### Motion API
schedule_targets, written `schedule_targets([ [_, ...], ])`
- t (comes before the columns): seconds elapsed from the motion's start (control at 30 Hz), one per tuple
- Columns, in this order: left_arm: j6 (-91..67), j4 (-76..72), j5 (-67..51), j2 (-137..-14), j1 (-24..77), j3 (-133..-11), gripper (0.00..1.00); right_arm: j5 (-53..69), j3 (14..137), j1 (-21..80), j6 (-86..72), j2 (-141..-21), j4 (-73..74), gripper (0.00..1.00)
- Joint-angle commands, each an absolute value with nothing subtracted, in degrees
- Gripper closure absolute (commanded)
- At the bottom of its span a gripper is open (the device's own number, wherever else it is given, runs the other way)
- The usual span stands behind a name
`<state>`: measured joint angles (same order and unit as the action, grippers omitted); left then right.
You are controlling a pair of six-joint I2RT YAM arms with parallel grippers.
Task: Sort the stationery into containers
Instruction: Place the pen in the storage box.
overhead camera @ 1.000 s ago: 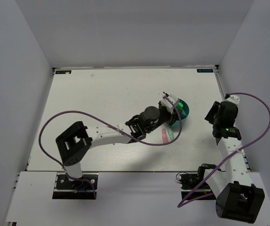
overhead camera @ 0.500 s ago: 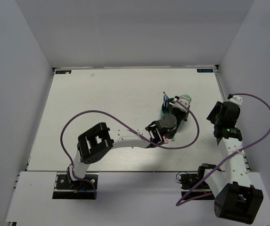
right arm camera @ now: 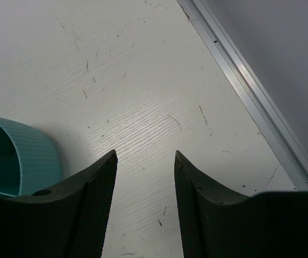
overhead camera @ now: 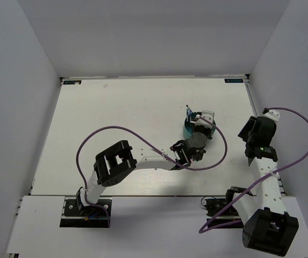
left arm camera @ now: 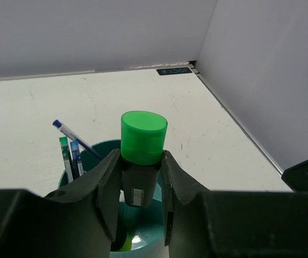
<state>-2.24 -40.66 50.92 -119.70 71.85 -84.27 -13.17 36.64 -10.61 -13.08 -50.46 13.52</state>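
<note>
My left gripper (left arm camera: 139, 159) is shut on a black highlighter with a green cap (left arm camera: 143, 141), holding it upright, cap up, just above the round teal organiser (left arm camera: 102, 151). A blue pen (left arm camera: 74, 135) and two slim pens (left arm camera: 69, 157) stand in the organiser's left compartment. In the top view the left gripper (overhead camera: 206, 119) hangs over the organiser (overhead camera: 187, 128), which the wrist mostly hides. My right gripper (right arm camera: 145, 157) is open and empty above bare table, right of the organiser (right arm camera: 15, 157); in the top view it (overhead camera: 246, 134) sits near the right wall. Pink and pale green markers and the eraser are hidden.
The white enclosure walls stand close on the right and the back. A metal rail (right arm camera: 250, 86) runs along the table's right edge. The left arm's purple cable (overhead camera: 221, 150) loops over the table right of the organiser.
My left arm has turned its gripper and moved it only a little. Its wrist now sits over the organiser, still holding the green-capped highlighter. The right arm has barely moved.
</note>
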Motion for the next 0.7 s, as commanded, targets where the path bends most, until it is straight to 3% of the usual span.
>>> schedule_targets([
  [0.0, -7.46, -38.15, 52.82, -118.04, 72.07, -84.82, 1.0, -13.54, 37.26, -11.08, -13.45, -49.48, 12.04, 0.5],
  [0.67, -16.96, -32.17, 54.05, -119.18, 71.54, -82.88, 1.0, -12.48, 37.09, -12.57, -13.89, -49.4, 12.22, 0.48],
])
